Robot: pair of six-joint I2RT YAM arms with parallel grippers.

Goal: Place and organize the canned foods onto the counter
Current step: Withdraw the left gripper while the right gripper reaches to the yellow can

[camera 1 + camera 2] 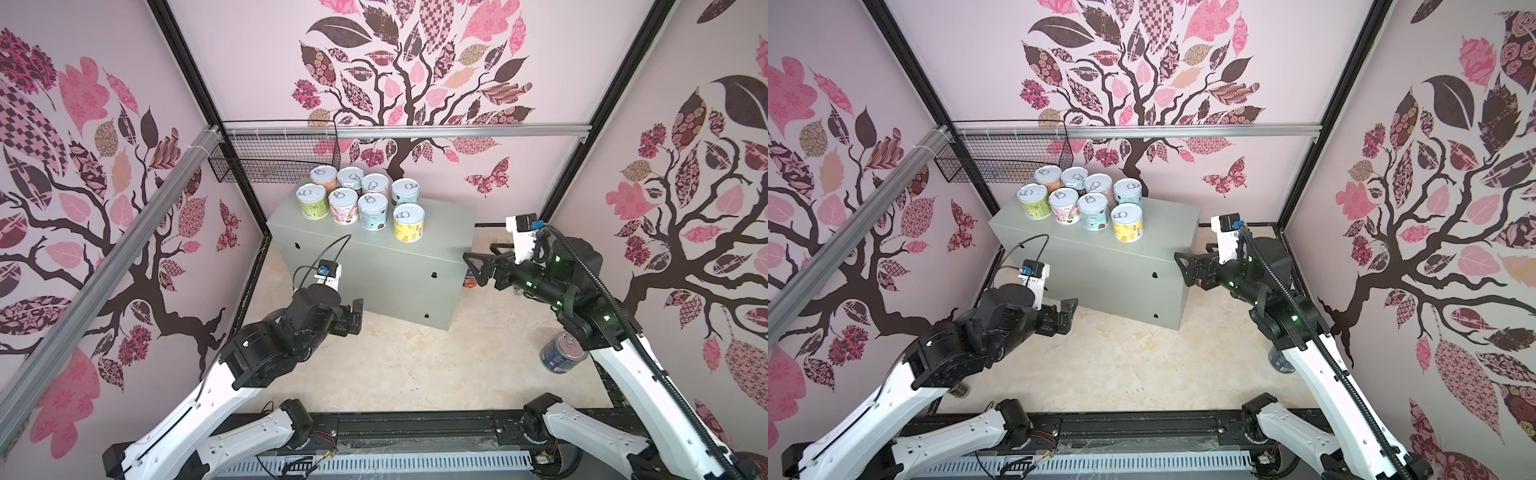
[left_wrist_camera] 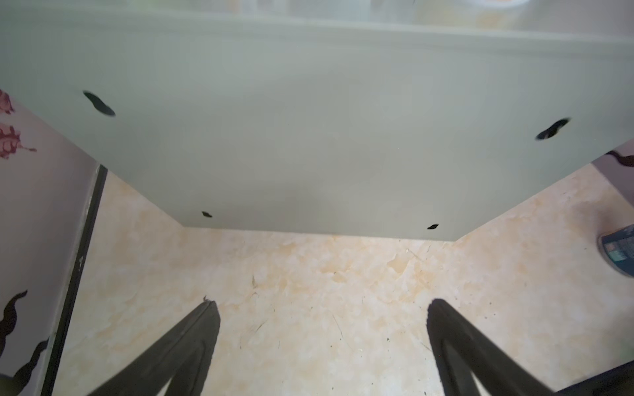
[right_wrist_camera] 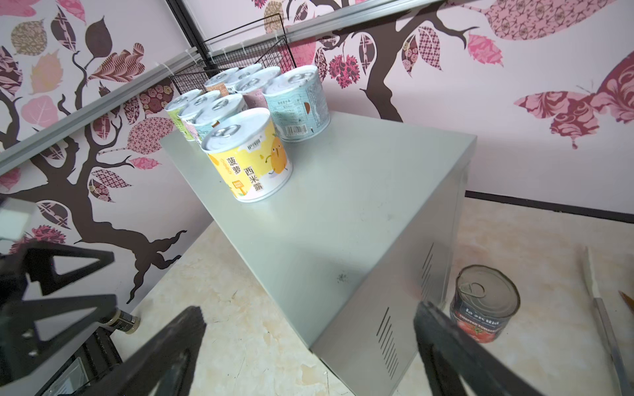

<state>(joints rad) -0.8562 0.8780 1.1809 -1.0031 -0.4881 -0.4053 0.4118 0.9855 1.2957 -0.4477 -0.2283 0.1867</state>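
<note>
Several short pastel cans (image 1: pixel 361 199) (image 1: pixel 1084 199) (image 3: pixel 240 113) stand in two rows on the far left of the grey counter (image 1: pixel 440 224) (image 1: pixel 1158 232) (image 3: pixel 343 192) (image 2: pixel 308 120). A dark-labelled taller can (image 3: pixel 483 305) (image 1: pixel 470 281) stands on the floor at the counter's right end. A blue-labelled taller can (image 1: pixel 559 353) (image 1: pixel 1280 362) (image 2: pixel 619 252) sits partly under the right arm. My left gripper (image 1: pixel 357 316) (image 1: pixel 1068 311) (image 2: pixel 322 305) hangs open and empty before the counter's front face. My right gripper (image 1: pixel 478 268) (image 1: pixel 1185 268) (image 3: pixel 308 312) is open and empty beside the counter's right end, above the dark can.
A black wire basket (image 1: pixel 274 162) (image 1: pixel 1005 160) (image 3: pixel 240 58) hangs on the back wall behind the cans. A small dark cylinder (image 3: pixel 125 320) (image 1: pixel 960 389) lies on the floor under the left arm. A thin metal strip (image 3: pixel 603 319) lies right of the dark can.
</note>
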